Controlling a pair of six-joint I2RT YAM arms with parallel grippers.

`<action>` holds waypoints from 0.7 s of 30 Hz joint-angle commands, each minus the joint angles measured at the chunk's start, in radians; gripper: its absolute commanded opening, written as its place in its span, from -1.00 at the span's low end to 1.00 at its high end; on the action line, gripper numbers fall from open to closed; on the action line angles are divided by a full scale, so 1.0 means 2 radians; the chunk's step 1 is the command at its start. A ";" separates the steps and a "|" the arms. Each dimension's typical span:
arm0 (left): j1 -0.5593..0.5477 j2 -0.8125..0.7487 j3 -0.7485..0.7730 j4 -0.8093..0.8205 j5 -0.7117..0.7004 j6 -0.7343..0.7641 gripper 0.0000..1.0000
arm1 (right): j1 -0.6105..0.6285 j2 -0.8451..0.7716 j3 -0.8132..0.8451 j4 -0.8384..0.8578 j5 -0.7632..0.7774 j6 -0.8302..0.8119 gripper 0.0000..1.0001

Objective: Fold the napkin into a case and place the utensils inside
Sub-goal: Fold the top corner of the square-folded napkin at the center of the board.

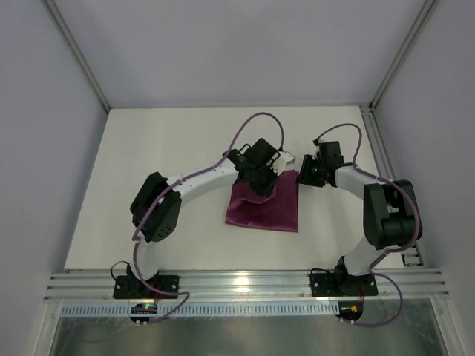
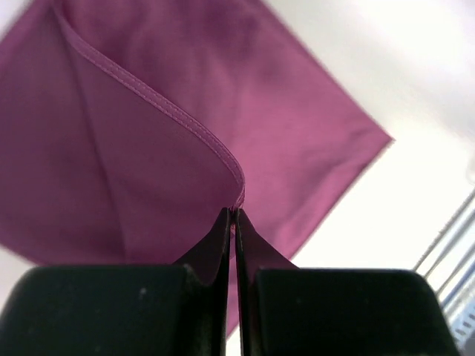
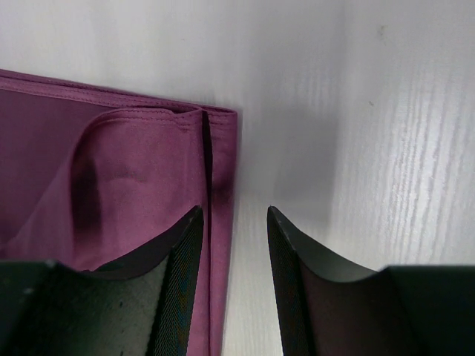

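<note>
A robotics lab test cell; a white counter (image 1: pixel 141 148) is boxed in by plain pale panels (image 1: pixel 237 44) on aluminium posts (image 1: pixel 78 55); the left arm (image 1: pixel 193 182) and right arm (image 1: pixel 371 185) are bolted to slotted aluminium rails (image 1: pixel 237 284) at its near edge; purple cables (image 1: pixel 256 122) loop loosely along them; a slotted cable duct (image 1: pixel 223 308) runs below.

Plum-purple napkin (image 1: pixel 263 211) folded to rectangle, one hemmed layer lifted.

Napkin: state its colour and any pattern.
The napkin is plain plum-purple, unpatterned; clearest in the left wrist view.
</note>
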State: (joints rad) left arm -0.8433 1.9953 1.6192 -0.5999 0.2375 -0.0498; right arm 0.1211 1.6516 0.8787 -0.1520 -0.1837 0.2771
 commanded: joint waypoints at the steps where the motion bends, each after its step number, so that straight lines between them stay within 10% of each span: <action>1: -0.032 -0.017 0.038 -0.015 0.020 -0.008 -1.00 | -0.025 -0.043 -0.011 0.018 -0.025 0.017 -0.11; 21: -0.124 0.084 0.091 -0.021 0.006 -0.017 -1.00 | -0.031 -0.129 -0.062 -0.014 -0.027 0.005 -0.11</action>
State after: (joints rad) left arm -1.0740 2.1647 1.7470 -0.6426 0.2516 -0.0753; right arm 0.0566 1.4445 0.7616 -0.1802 -0.2249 0.2909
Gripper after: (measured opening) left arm 0.006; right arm 0.443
